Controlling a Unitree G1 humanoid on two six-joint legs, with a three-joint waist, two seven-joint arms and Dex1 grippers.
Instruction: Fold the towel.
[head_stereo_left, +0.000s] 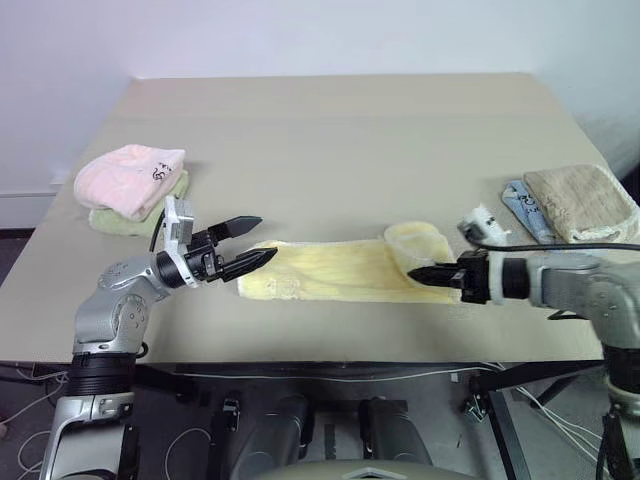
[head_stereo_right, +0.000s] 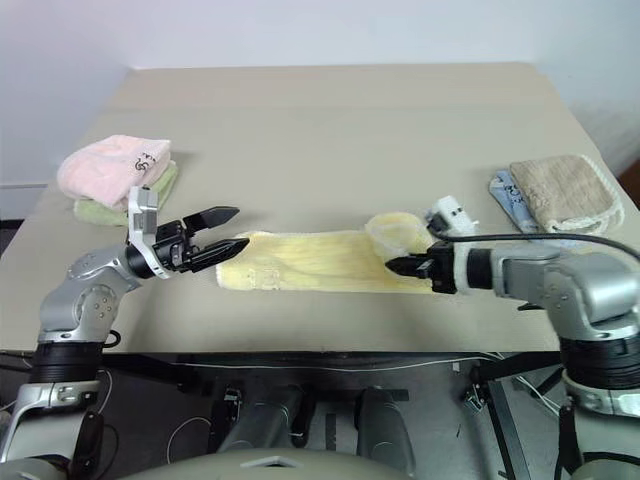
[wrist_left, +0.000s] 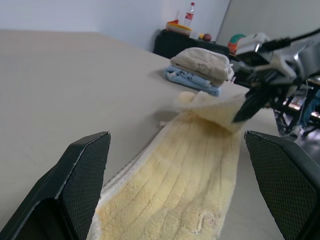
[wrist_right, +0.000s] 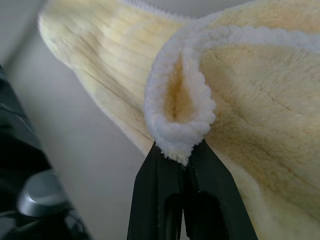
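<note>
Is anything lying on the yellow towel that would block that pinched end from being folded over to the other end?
Nothing visible. The towel lies bare between the right end effector and the open left end effector.

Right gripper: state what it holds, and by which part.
The right gripper is shut on the yellow towel, pinching the whitish hem at its right end, which is lifted and curled over. The left gripper is open, holding nothing.
</note>
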